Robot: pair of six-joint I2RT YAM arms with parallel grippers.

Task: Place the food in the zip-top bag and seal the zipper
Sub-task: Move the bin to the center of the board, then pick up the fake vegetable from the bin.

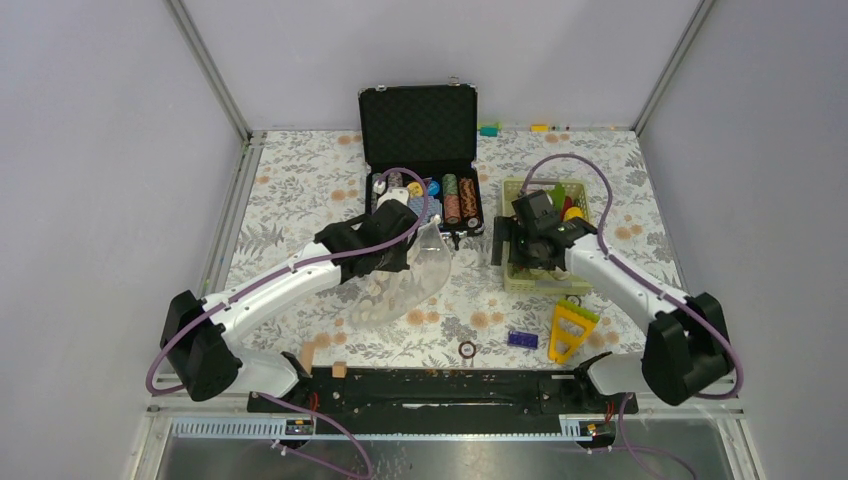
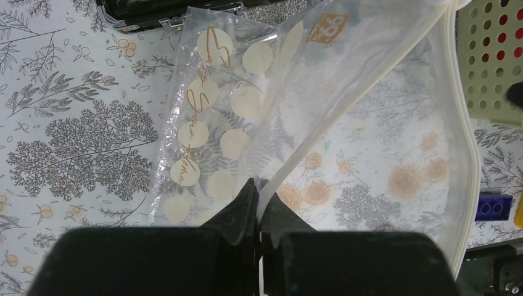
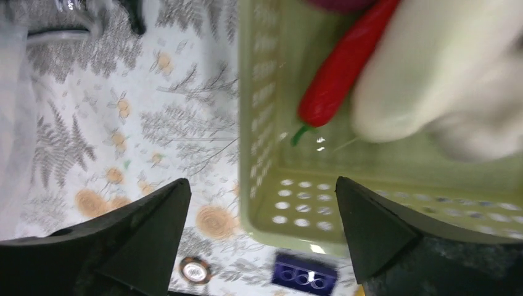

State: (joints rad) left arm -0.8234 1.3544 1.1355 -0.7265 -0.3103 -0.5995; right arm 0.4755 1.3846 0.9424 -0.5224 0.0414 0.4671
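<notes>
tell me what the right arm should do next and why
Probably lower the right gripper into the green basket and close on the red chili. Its jaws are open and empty over the basket's wall, the chili lies just ahead, and the left gripper is pinching the zip-top bag by its edge.

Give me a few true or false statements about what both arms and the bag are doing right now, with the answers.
1. The left tool is clamped on the rim of the zip-top bag. True.
2. The right tool grips the red chili. False: its jaws stand open, and the chili lies in the green basket.
3. Food is already in the bag. False: none shows through it.
4. The black case by the back wall is open. True.
</notes>
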